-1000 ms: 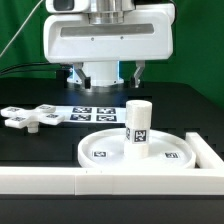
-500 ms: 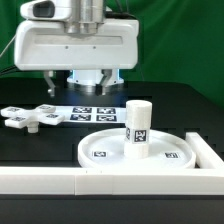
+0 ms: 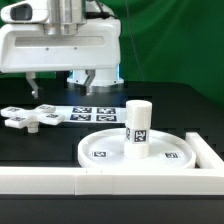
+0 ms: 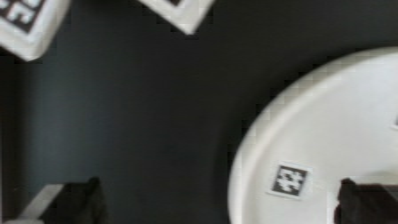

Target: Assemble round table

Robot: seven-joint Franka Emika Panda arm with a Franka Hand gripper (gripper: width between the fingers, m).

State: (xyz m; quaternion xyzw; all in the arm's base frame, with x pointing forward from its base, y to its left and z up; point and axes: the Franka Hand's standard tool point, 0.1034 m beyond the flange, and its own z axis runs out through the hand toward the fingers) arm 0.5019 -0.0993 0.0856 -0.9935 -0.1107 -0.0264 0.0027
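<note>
Sliding toward the exterior view's left over the last second, the gripper (image 3: 62, 84) now hangs above the tabletop (image 3: 175, 108), in front of the cross-shaped piece (image 3: 30, 117). Its fingers are spread wide and hold nothing. Bare dark tabletop lies open between the cross-shaped piece and the round disc (image 3: 172, 153). The disc sits tucked close into the corner of the white border wall (image 3: 60, 182). Inside its raised rim the post (image 3: 137, 125) stands upright. The marker board (image 3: 95, 112) lies flat just behind the disc.
</note>
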